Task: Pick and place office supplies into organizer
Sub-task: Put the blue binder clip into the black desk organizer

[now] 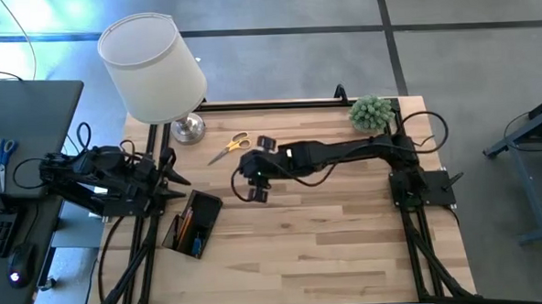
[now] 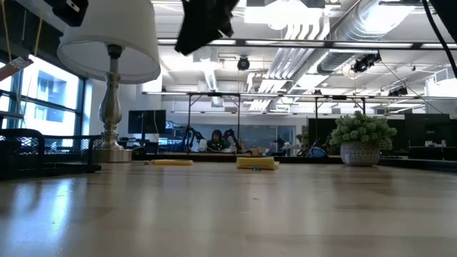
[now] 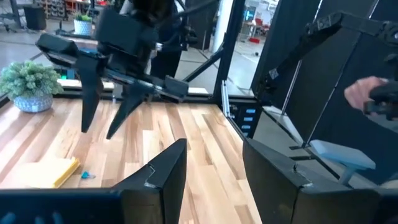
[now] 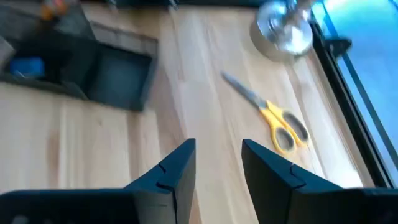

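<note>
While the left gripper (image 1: 167,179) waits at the table's left edge beside the black organizer (image 1: 193,223), its fingers (image 3: 163,176) spread with a gap between them and nothing held, the right arm reaches across the middle of the wooden table (image 1: 329,232). The right gripper (image 1: 256,187) hangs above bare wood, its two dark fingers (image 4: 177,171) parted and empty. The yellow-handled scissors (image 1: 228,146) lie flat on the table near the chrome base of the white-shaded lamp (image 1: 153,67), a little beyond the right gripper and apart from it. The organizer sits at an angle near the left edge, with pencils and pens (image 1: 190,221) and a small blue piece (image 4: 27,66) in its compartments. A yellow sticky-note pad (image 2: 258,163) lies on the table under the right arm. A small green plant (image 1: 371,113) stands at the far right corner.
</note>
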